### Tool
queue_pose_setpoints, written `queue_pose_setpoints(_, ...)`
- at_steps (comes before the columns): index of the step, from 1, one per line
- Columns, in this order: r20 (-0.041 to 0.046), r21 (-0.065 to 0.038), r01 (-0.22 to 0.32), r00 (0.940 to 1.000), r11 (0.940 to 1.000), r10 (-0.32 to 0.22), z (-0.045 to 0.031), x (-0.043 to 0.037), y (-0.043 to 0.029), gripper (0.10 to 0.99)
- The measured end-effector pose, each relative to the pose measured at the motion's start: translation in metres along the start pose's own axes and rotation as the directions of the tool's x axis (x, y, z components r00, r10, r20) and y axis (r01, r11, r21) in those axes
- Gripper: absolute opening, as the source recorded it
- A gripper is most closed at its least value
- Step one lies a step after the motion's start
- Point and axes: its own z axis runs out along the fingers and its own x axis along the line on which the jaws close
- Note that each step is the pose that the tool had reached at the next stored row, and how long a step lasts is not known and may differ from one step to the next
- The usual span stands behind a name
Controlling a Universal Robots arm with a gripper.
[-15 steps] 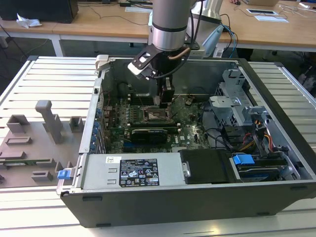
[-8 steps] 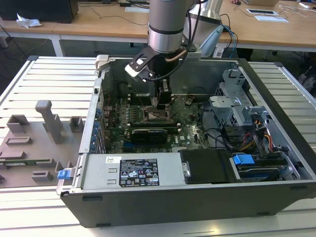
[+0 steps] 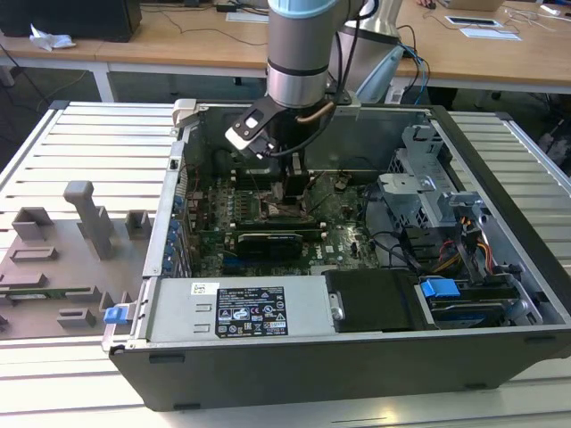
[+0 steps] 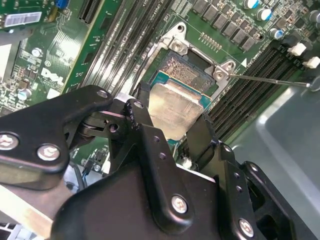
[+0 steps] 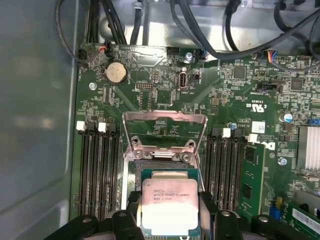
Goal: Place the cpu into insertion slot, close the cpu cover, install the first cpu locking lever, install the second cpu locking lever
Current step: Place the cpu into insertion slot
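Evidently the first step is in hand: the gripper (image 4: 170, 120), clenched on the cpu (image 5: 169, 206), hovers it over the insertion slot (image 4: 182, 69), the cpu cover (image 5: 165, 116) upright just beyond, so seating likely calls for square alignment.

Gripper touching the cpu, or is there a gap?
Touching. In the second wrist view the gripper clamps the cpu: its fingers sit against two opposite edges, with no gap visible.

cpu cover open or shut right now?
Open. In the first wrist view the cpu cover is swung up off the insertion slot, board visible through its window; the gripper holds the cpu at the slot.
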Motion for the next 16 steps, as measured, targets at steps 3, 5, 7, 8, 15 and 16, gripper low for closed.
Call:
queue_pose_setpoints(3,0.0001,0.000,-0.016,0.9999,0.9999,0.016,0.0027,0.0008,-0.0007,0.541)
queue_pose_setpoints(5,0.0004,0.000,-0.030,0.9995,0.9995,0.030,0.0039,0.0010,-0.0014,0.541)
queue_pose_setpoints(7,0.0005,-0.001,-0.041,0.9992,0.9992,0.041,0.0070,0.0015,-0.0020,0.541)
queue_pose_setpoints(8,0.0005,-0.001,-0.044,0.9990,0.9990,0.044,0.0100,0.0019,-0.0020,0.541)
queue_pose_setpoints(15,0.0007,-0.001,-0.062,0.9981,0.9981,0.062,0.0222,0.0056,-0.0049,0.541)
queue_pose_setpoints(16,0.0007,-0.001,-0.062,0.9981,0.9981,0.062,0.0253,0.0055,-0.0050,0.541)
